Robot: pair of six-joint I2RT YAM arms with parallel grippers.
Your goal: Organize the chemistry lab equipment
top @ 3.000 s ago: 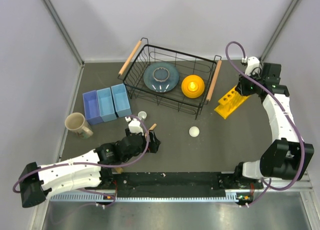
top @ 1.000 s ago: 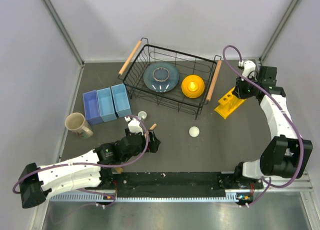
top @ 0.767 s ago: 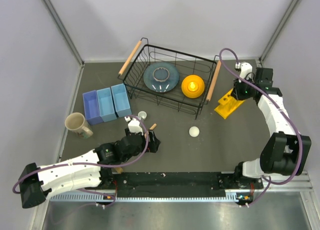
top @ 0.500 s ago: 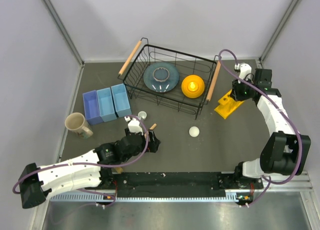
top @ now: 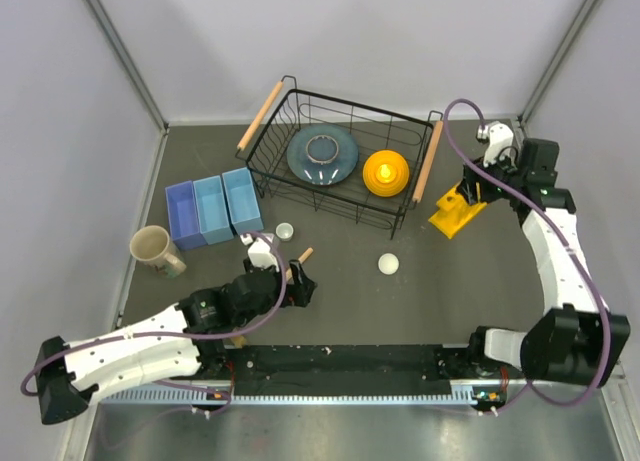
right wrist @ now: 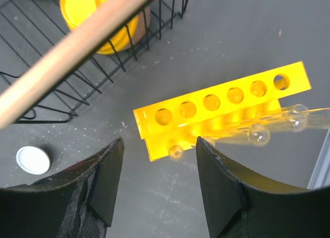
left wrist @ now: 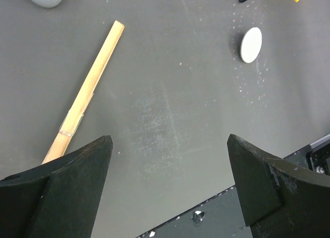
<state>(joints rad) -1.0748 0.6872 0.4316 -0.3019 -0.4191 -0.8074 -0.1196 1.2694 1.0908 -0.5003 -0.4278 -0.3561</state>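
Observation:
The yellow rack lies on the mat at the right, its row of holes clear in the right wrist view. Thin clear tubes lie against its side, partly inside it. My right gripper is open and empty above the rack's end. One white round piece lies mid-table and also shows in the left wrist view; another lies near the bins. The wooden stick lies by my left gripper, which is open and empty.
A black wire basket with wooden handles holds a grey-blue plate and an orange bowl, close to the left of the rack. Three blue bins and a mug stand at the left. Walls close in on both sides.
My right gripper has shifted a little left and nearer over the rack's end. My left arm has shifted slightly to the left. The loose pieces have not moved.

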